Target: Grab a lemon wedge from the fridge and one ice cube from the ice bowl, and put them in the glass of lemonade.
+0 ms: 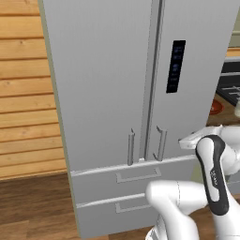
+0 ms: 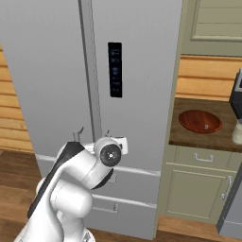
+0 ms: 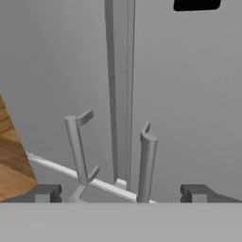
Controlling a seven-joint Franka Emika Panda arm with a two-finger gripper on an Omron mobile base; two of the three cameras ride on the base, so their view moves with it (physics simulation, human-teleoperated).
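Hand wide open, empty | facing fridge door handles | doors shut

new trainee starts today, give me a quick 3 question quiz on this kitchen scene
1. True or false: the fridge doors are open.
2. On which door is the black panel: A left, B right?
3. What sits on the counter right of the fridge?

Key:
1. False, both are shut.
2. B.
3. The ice bowl. The gripper, open, faces the door handles.
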